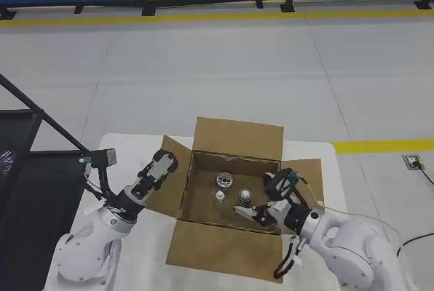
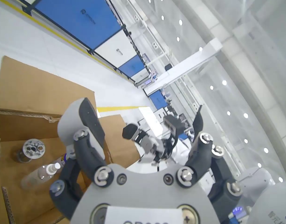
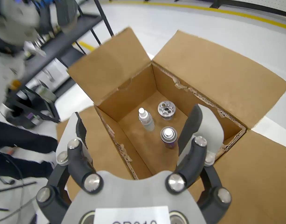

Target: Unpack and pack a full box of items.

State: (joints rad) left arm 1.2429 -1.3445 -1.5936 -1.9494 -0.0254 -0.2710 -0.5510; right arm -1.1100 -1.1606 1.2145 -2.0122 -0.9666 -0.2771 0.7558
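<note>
An open cardboard box (image 1: 239, 137) stands on the white table with its four flaps spread. On its floor are a clear spray bottle (image 3: 146, 120), a jar with a holed metal lid (image 3: 166, 109) and a purple aerosol can (image 3: 168, 137). My right gripper (image 3: 137, 127) hangs open and empty above the box's front right part (image 1: 250, 213), looking down at the three items. My left gripper (image 2: 143, 122) is open and empty over the box's left flap (image 1: 166, 161). In the left wrist view the bottle (image 2: 43, 173) and jar (image 2: 31, 149) sit low inside the box (image 2: 28, 87).
A black shelf rack (image 1: 13, 145) stands to the left of the table (image 1: 129, 145); open pale floor lies behind the box. Bare table surface lies left of the box. A cable and floor socket (image 1: 413, 161) are at the right.
</note>
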